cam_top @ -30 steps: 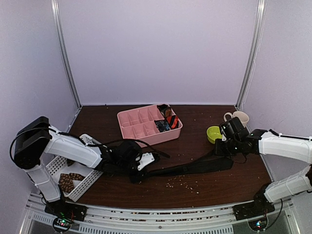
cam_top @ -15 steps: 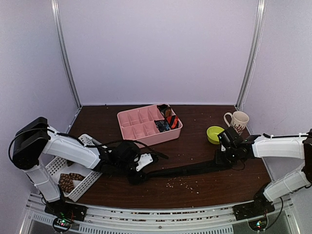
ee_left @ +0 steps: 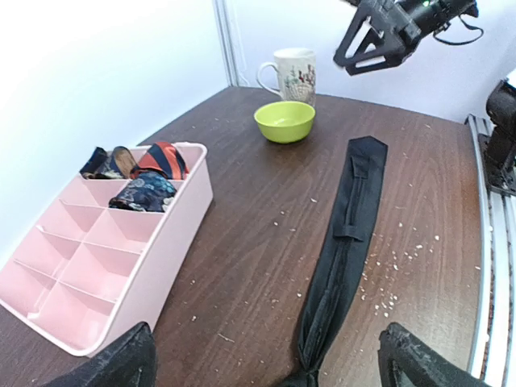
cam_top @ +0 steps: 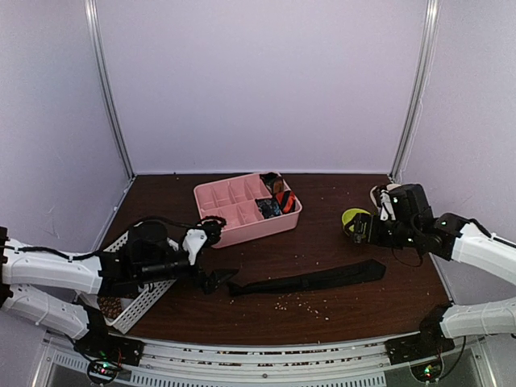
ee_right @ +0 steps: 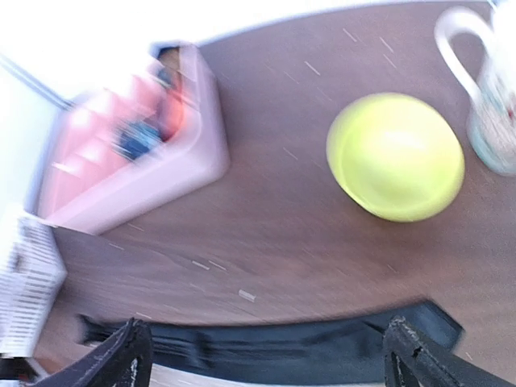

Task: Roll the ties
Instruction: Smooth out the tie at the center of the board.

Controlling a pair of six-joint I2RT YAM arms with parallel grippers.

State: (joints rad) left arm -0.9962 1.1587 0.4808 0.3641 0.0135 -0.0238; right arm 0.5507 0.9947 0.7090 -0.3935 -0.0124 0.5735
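A plain black tie [cam_top: 310,280] [ee_left: 343,242] [ee_right: 282,347] lies stretched flat on the brown table, wide end to the right. My left gripper [cam_top: 213,256] [ee_left: 266,367] is open just above the tie's narrow end and holds nothing. My right gripper [cam_top: 360,230] [ee_right: 270,359] [ee_left: 379,36] hangs open in the air above the wide end, near the green bowl. Rolled ties [cam_top: 274,197] [ee_left: 141,173], dark and orange-striped, sit in the far corner cells of the pink box. Brown patterned ties [cam_top: 109,305] lie in the white basket.
The pink divided box [cam_top: 230,205] [ee_left: 81,274] stands at the back centre. A white basket [cam_top: 133,302] sits at front left. A green bowl [cam_top: 352,219] [ee_left: 284,121] [ee_right: 395,157] and a mug [ee_left: 293,74] [ee_right: 492,97] stand at the right. Light crumbs [cam_top: 302,302] dot the table.
Both grippers have opened and let go of the black tie, which now lies flat. The left arm drew back to the left; the right arm rose and moved back toward the bowl.
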